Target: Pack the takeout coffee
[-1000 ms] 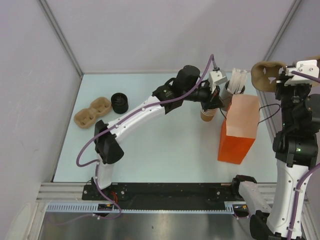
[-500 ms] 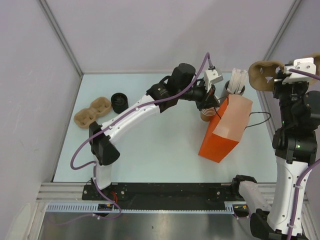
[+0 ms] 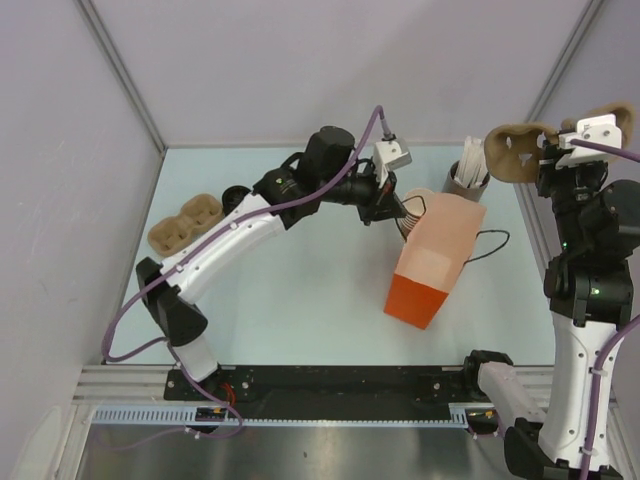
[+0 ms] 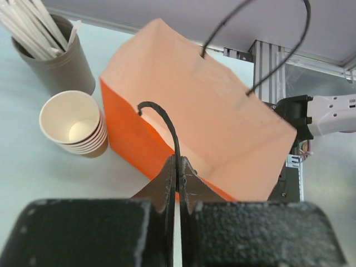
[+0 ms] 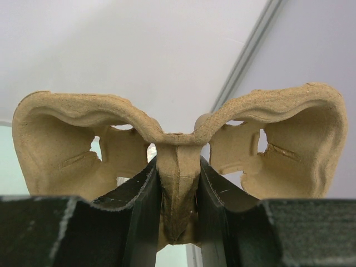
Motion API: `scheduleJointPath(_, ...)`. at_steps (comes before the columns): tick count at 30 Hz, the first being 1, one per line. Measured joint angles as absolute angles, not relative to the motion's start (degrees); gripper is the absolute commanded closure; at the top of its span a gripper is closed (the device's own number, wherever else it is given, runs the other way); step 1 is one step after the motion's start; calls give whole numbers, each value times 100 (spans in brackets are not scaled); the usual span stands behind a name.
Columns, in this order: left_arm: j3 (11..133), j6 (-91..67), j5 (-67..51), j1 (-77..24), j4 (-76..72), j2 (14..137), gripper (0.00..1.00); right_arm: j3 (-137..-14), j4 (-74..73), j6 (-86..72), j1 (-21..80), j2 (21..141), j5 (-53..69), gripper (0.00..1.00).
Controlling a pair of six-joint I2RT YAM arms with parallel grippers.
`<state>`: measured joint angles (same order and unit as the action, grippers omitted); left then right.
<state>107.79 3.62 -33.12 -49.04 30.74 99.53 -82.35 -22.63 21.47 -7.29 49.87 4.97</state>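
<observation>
1. Your left fingers are pressed together on the near cord handle of the orange paper bag. The cord runs straight down into the seam between them.
2. In the top view the bag sits at about 3 o'clock from the middle of the bench. It is tipped, with its open mouth toward 1 o'clock and its base toward 7 o'clock.
3. In the left wrist view a stack of tan cups stands just beside the bag at its 9 o'clock. A grey cylinder of white sticks stands at 11 o'clock of that stack.
4. Your right fingers pinch the centre rib of a moulded cup carrier. They hold it up off the bench at the 2 o'clock corner of the top view.
5. A second carrier lies on the bench at 9 o'clock, well apart from both fingers.
6. You cannot tell where the takeout coffee is. No single cup shows apart from the stack in any view, so its place relative to either pair of fingers is unknown.
</observation>
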Motion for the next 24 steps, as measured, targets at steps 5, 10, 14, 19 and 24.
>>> scheduleJointPath(5, 10569, 368, -3308, -4755, 3122, 9629, 100, -8235, -2290, 2147, -502, 5011, 598, 67)
scheduleJointPath(10, 10547, 416, -3253, -4639, 3179, 9509, 100, -8235, -2355, 2152, -104, 5100, 770, 67)
scheduleJointPath(14, 10278, 502, -3142, -4504, 3240, 9286, 100, -8235, -2482, 2152, 388, 5236, 954, 67)
scheduleJointPath(19, 9636, 521, -2947, -4082, 3221, 8766, 100, -8235, -2604, 2145, 1000, 5496, 1234, 67)
scheduleJointPath(24, 8868, 628, -2650, -3452, 3181, 8042, 100, -8235, -2628, 2152, 1625, 5789, 1463, 67)
